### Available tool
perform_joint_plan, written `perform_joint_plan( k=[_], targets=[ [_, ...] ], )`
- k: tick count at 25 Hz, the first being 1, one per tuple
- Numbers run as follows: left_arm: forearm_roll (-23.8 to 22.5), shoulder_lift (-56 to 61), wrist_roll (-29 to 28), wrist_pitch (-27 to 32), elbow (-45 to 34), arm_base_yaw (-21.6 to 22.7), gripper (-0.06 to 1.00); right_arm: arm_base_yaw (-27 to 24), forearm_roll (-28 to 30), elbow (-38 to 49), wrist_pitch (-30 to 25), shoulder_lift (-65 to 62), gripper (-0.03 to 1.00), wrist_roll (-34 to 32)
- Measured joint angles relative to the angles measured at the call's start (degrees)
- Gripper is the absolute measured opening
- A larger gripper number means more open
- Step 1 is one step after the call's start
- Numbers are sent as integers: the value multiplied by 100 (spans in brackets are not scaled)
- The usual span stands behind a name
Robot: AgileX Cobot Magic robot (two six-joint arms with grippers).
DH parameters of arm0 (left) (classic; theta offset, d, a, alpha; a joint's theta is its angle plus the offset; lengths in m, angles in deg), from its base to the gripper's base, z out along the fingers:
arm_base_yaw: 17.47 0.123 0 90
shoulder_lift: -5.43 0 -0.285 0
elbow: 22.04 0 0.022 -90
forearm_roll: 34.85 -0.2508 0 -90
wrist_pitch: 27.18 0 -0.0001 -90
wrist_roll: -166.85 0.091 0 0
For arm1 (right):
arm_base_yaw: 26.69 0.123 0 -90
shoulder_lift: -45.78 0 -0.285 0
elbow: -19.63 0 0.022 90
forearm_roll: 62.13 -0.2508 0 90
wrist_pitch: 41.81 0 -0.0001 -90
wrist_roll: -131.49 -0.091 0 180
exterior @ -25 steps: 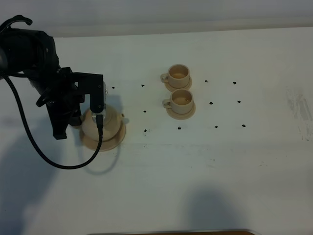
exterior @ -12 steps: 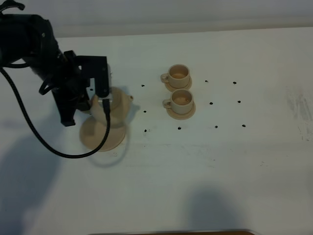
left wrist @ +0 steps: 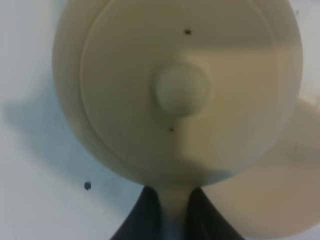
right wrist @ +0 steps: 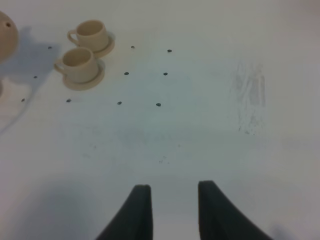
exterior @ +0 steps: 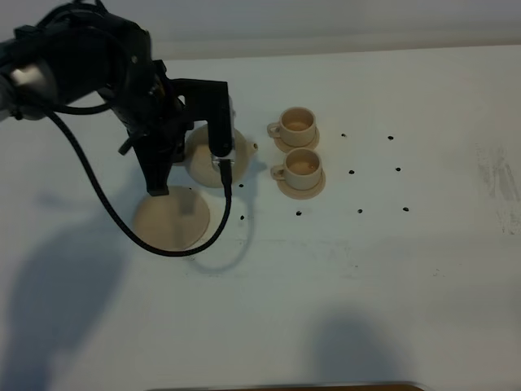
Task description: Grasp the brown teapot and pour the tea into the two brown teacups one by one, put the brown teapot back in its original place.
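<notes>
The brown teapot (exterior: 210,156) hangs above the table, spout pointing right toward the two brown teacups. My left gripper (left wrist: 173,212) is shut on its loop handle; the knobbed lid (left wrist: 181,89) fills the left wrist view. The bare round saucer (exterior: 171,220), the original place, lies on the table to the front left of the pot. The farther teacup (exterior: 297,124) and the nearer teacup (exterior: 303,165) stand on their small saucers just right of the spout. My right gripper (right wrist: 173,207) hovers over bare table, fingers a little apart and empty, out of the high view.
Small black dots (exterior: 352,173) mark the white table (exterior: 366,269) around the cups. A faint scuffed patch (exterior: 496,175) lies at the far right. The left arm's black cable (exterior: 106,220) loops down over the table beside the saucer.
The left arm lifted the teapot off its saucer and carried it back and to the right, close to the cups. The saucer is now uncovered. The right gripper has not moved.
</notes>
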Motion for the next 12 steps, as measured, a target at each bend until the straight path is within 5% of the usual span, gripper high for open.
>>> perform_joint_plan(
  k=[12],
  targets=[
    [-1841,-314,-1739,-280,0,-731,16,0,-5,0,0,0,22,0]
  ],
)
